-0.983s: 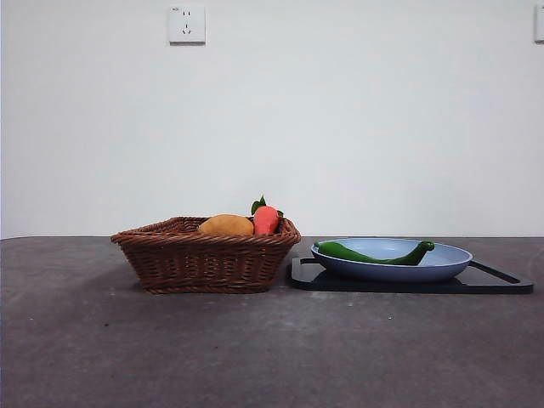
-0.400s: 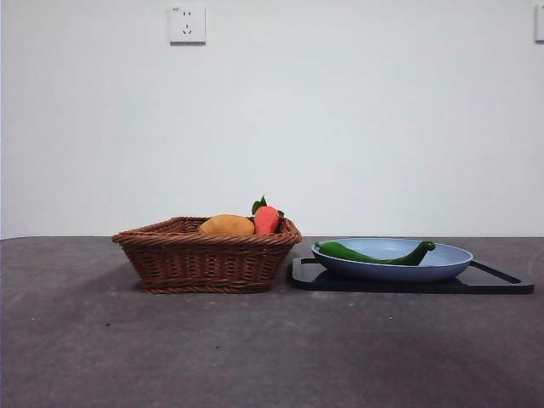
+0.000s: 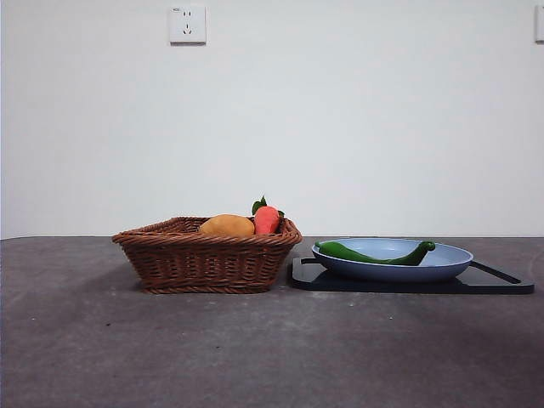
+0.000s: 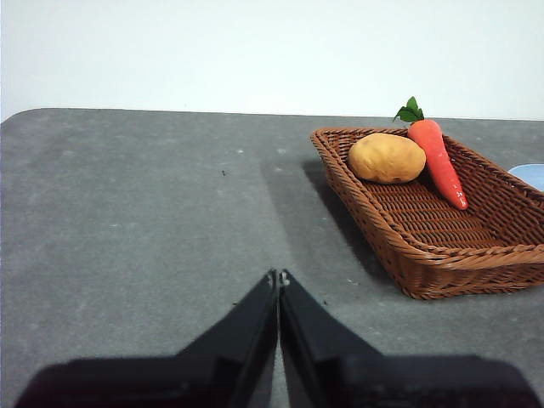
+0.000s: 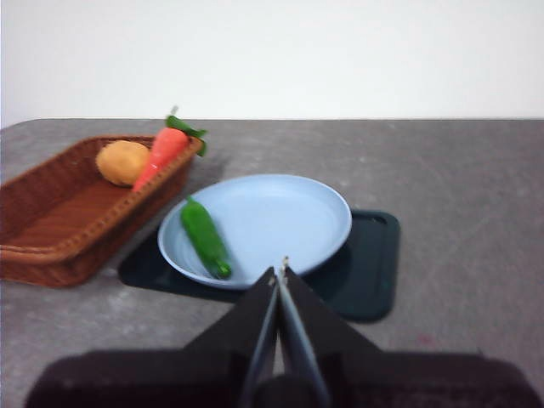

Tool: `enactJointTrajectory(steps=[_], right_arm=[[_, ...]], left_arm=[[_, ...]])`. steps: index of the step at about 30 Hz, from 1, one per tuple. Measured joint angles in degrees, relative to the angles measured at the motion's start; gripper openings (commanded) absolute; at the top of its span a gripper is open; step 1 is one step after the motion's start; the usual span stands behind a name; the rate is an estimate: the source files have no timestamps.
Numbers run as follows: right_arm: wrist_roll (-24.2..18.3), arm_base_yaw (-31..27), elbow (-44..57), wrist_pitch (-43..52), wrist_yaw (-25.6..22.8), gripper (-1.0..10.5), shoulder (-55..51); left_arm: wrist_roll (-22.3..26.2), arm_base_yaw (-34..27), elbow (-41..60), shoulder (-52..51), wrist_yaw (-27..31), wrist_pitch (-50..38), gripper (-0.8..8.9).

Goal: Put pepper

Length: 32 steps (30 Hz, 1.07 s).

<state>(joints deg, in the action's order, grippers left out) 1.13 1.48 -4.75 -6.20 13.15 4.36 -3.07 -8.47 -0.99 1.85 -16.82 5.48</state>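
The pepper point(image 3: 374, 253) point(image 5: 204, 237), dark green and curved, lies in the light-blue plate point(image 3: 442, 265) point(image 5: 289, 212) on a black tray. My right gripper point(image 5: 280, 270) hovers shut on the near side of the plate, apart from the pepper, holding nothing. My left gripper point(image 4: 278, 277) is shut over bare table, well short of the wicker basket point(image 4: 442, 246). Neither gripper shows in the front view.
The brown wicker basket point(image 3: 208, 255) point(image 5: 51, 221) holds a yellow-orange potato point(image 3: 226, 225) point(image 4: 387, 158) and a red-orange carrot with green leaves point(image 3: 266, 218) point(image 4: 435, 153). The black tray point(image 3: 501, 280) point(image 5: 365, 272) sits right beside the basket. A wall with a socket point(image 3: 187, 24) stands behind.
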Motion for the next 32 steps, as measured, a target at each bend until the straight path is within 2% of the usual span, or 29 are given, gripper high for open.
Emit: enactJointTrajectory(steps=[5, 32], right_arm=[[1.5, 0.0, 3.2, -0.2, -2.6, 0.1, -2.0], [2.8, 0.0, 4.0, -2.3, -2.9, 0.1, -4.2]], left_arm=[[0.0, 0.0, 0.0, 0.0, 0.0, 0.0, 0.08], [0.0, 0.0, 0.0, 0.0, 0.0, 0.0, 0.08]])
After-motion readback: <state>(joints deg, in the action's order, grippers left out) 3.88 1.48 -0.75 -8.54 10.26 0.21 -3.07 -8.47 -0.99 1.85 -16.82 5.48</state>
